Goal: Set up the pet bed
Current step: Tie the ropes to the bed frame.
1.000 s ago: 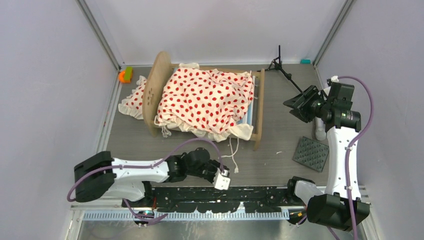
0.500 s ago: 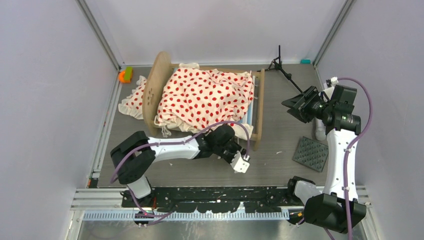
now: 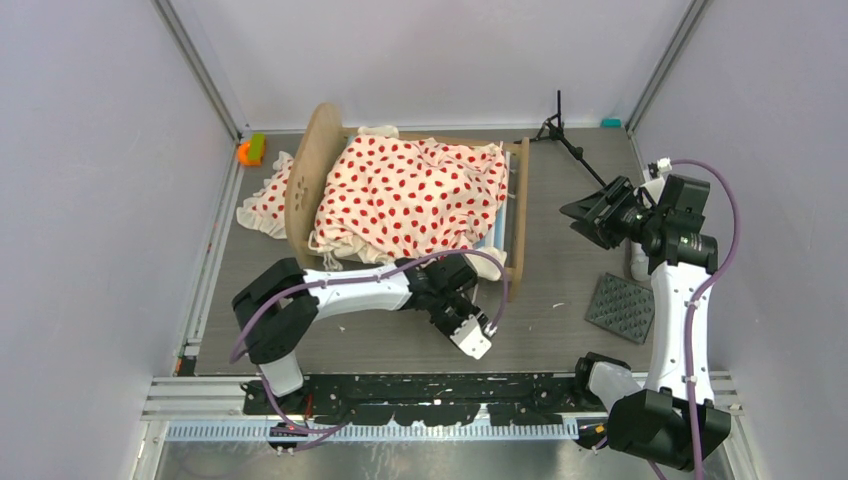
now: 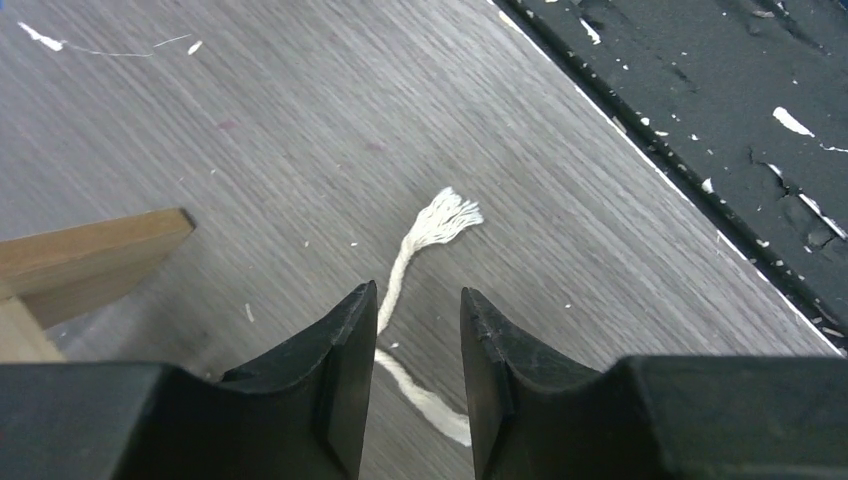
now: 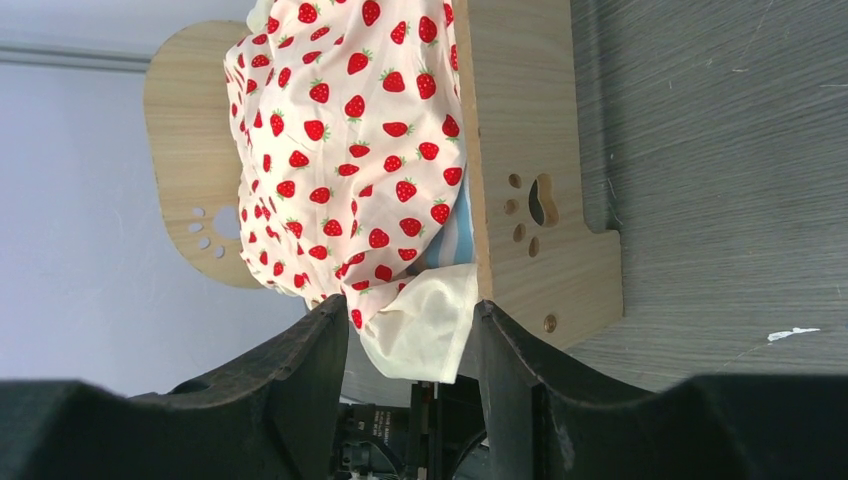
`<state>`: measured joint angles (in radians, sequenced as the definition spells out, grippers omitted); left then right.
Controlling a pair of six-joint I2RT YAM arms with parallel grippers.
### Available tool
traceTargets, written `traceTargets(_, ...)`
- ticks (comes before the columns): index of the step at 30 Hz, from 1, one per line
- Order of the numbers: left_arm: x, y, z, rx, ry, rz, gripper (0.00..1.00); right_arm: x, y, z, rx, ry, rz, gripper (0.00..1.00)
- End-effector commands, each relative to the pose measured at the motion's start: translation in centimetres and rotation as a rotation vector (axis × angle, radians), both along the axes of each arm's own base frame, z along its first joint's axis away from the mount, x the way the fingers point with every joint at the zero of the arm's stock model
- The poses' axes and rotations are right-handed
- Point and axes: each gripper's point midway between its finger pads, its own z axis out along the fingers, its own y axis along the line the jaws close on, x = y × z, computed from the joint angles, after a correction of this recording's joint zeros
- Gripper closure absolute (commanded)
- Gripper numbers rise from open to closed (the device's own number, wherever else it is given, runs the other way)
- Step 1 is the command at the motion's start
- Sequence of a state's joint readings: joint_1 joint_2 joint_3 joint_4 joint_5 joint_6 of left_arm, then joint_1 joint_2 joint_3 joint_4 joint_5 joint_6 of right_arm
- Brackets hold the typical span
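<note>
Tabletop (image 3: 560, 335) bears pet bed (image 3: 410, 195) near left end effector (image 4: 415, 300) (jaws parted).

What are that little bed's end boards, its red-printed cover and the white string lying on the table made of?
End boards: pale wood or plywood, matte, grain lines visible. Cover: thin cream woven fabric, likely cotton, falling in soft folds. String: twisted cotton-like cord, frayed tip.
</note>
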<state>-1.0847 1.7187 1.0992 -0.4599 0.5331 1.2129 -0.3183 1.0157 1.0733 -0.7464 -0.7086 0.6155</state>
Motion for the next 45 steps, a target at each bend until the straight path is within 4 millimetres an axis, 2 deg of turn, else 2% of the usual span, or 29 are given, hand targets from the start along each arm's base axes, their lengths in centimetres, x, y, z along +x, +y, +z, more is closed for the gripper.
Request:
traceTargets(1, -0.5, -0.9, -0.3, 0.007, -0.007, -0.055, 0.62, -0.2, 0.3, 1.2, 0.003, -0.063, 0.019, 0.46)
traceTargets(11, 0.6, -1.6, -1.8, 0.091, -0.036, -0.098, 0.61, -0.3, 0.4, 0.8, 0.009, -0.053, 0.021, 0.46)
traceTargets(18, 0.4, -0.8, -2.6, 0.179, -0.006, -0.115, 0.62, -0.2, 0.4, 0.8, 0.008, -0.056, 0.024, 0.46)
traceTargets(33, 1.2, -1.0, -4.1, 0.238, -0.017, -0.107, 0.65, -0.4, 0.5, 0.8, 0.010, -0.056, 0.027, 0.46)
traceTargets(45, 0.7, 1.1, -5.7, 0.389, 0.040, -0.112, 0.76, -0.2, 0.5, 0.9, 0.014, -0.055, 0.030, 0.46)
